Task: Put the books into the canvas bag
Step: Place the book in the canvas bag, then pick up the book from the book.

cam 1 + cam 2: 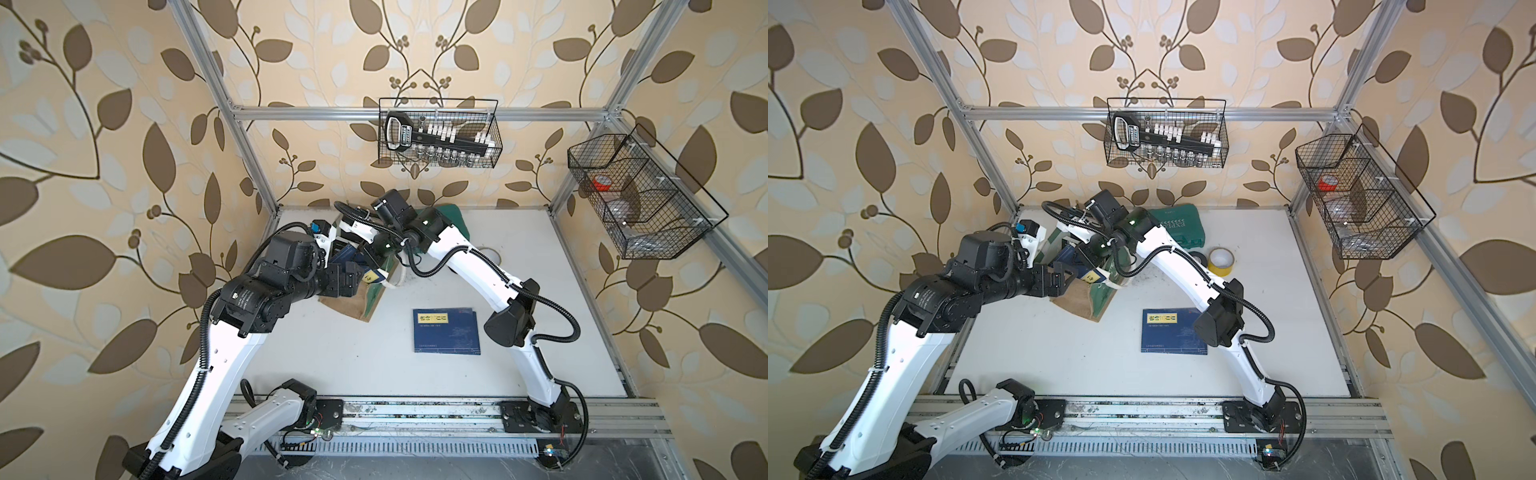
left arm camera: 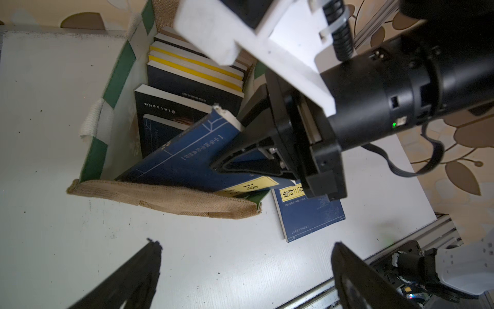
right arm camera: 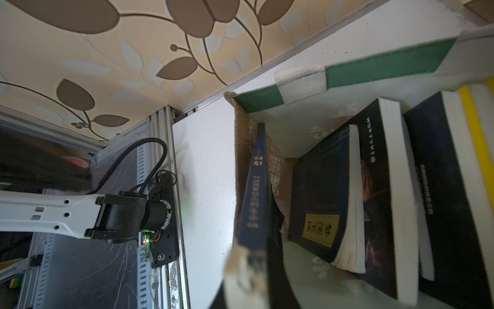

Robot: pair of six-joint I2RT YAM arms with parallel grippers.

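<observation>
The canvas bag (image 1: 353, 308) (image 1: 1079, 305) stands open at the table's back left, and its burlap rim (image 2: 160, 196) shows in the left wrist view. Several books (image 2: 192, 80) (image 3: 401, 187) stand inside it. A navy book (image 2: 187, 157) (image 3: 254, 192) leans tilted in the bag's mouth. My right gripper (image 2: 227, 141) (image 3: 251, 281) reaches in with a finger on each side of it; whether they press it does not show. Another navy book (image 1: 446, 332) (image 1: 1173, 332) (image 2: 310, 214) lies flat at mid-table. My left gripper (image 2: 246, 246) (image 1: 353, 283) hangs open and empty over the table beside the bag.
A green tool case (image 1: 1179, 228) lies to the right of the bag. A yellow tape roll (image 1: 1221, 262) and a black one sit to the right of the bag. Two wire baskets (image 1: 438, 133) (image 1: 640, 195) hang on the walls. The right arm (image 1: 478, 266) arches over the table (image 1: 332, 365).
</observation>
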